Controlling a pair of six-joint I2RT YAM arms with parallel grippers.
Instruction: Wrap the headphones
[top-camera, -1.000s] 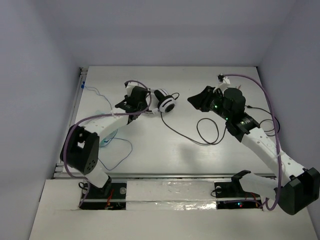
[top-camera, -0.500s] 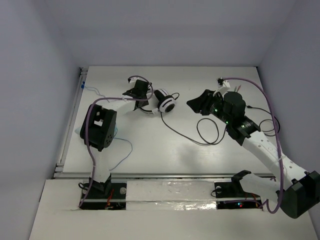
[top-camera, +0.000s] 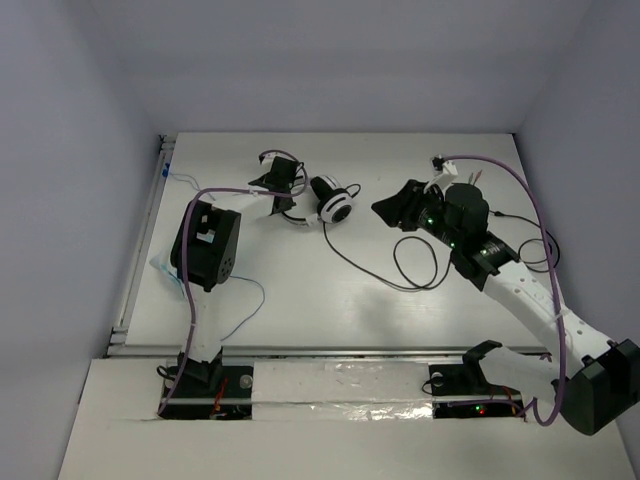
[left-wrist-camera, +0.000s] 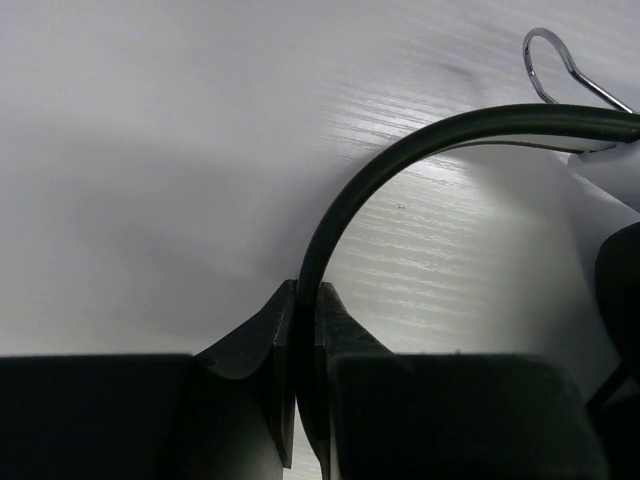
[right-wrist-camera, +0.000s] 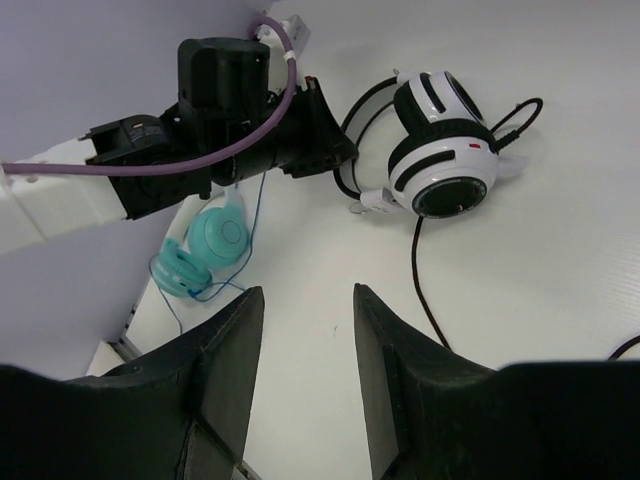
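**A:** From above, where do we find the headphones?

**B:** We see them toward the far side of the table, left of centre, earcups on edge. Their cable trails nearer and curls into a loop below the right gripper. The left gripper sits right against their left side. From this height we cannot tell how either pair of jaws stands.

**A:** What do we get from the left wrist?

**B:** There we see the left gripper clenched on a black hoop of the headphones; both fingers press it with no gap. The hoop arcs up and off to the right over the white table, and a thin metal wire loop shows at the top right.

**A:** And from the right wrist?

**B:** We see the right gripper released; its fingers stand apart with only bare table between them. The headphones lie beyond and to the right, well apart from it, with the cable running down from the lower earcup. The left gripper meets the black hoops at their left. A teal object lies on the table under the left arm, and a purple cable runs along that arm.
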